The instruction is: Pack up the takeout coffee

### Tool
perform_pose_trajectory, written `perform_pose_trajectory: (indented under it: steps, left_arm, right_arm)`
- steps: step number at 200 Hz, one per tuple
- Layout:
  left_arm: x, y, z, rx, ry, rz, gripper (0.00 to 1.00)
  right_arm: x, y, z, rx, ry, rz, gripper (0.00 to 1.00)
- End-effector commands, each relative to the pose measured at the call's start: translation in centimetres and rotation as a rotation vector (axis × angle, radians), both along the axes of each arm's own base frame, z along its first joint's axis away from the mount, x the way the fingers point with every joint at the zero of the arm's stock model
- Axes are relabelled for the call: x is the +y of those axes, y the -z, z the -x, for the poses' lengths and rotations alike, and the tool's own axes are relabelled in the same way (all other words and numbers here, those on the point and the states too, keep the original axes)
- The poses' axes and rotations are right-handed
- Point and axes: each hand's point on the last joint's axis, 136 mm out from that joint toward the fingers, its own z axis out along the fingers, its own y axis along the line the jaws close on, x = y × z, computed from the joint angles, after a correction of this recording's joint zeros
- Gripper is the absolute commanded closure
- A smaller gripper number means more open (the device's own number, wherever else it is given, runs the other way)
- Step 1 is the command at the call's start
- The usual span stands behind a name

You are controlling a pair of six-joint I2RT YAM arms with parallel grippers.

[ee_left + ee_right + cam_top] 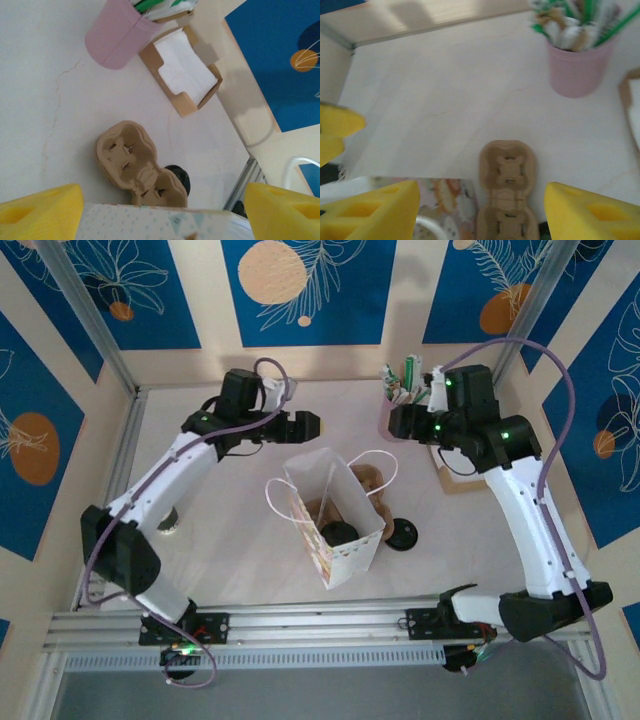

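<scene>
The takeout coffee point(338, 533) stands inside the open paper bag point(350, 558) in the middle of the table point(230, 550), and its black lid is visible from above. The left gripper point(162, 200) is wide open and holds nothing; it hangs above the far edge of the bag. The right gripper point(480, 200) is partly open and empty, above the cardboard cup carrier point(507, 167) behind the bag.

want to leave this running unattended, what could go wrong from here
1. The paper bag stands free with the takeout coffee inside. The left gripper, jaws open, hangs near its rim and could snag a handle and tip it.
2. The right gripper sits close to the pink cup of utensils and may knock it over.
</scene>
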Motion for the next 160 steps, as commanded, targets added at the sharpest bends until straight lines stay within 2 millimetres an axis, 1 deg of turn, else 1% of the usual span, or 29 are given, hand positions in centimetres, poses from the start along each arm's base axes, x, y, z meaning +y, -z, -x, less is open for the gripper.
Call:
perform_pose_trajectory:
  steps: [1,29,71,75,94,117,136,160]
  left_arm:
    - [-1.9,0.5,-0.6,0.003,0.077,0.023,0.21]
    - [-4.0,2.8,-2.5,0.042,0.127,0.035,0.24]
    - [-6.9,6.1,-6.1,0.083,0.193,0.061,0.26]
    - [-7.2,5.9,-6.4,0.081,0.198,0.07,0.27]
    - [-8.5,6.7,-7.7,0.098,0.223,0.104,0.28]
    - [-9.4,7.2,-8.9,0.107,0.233,0.127,0.3]
    - [-9.7,8.1,-9.5,0.119,0.235,0.127,0.31]
    - [-9.9,8.9,-9.6,0.131,0.235,0.126,0.31]
  right_arm:
    - [-2.2,2.4,-0.9,0.09,0.075,-0.053,0.33]
    - [-5.6,5.2,-3.4,0.151,0.186,-0.055,0.33]
    - [-9.2,9.7,-7.0,0.255,0.29,-0.011,0.34]
    - [-9.5,10.1,-7.4,0.266,0.299,-0.004,0.34]
    - [-11.0,12.1,-8.9,0.317,0.335,0.032,0.35]
    - [-12.9,14.3,-10.5,0.37,0.378,0.062,0.39]
    - [-14.9,16.2,-11.3,0.42,0.421,0.102,0.44]
    - [-17.0,18.4,-12.1,0.466,0.455,0.118,0.48]
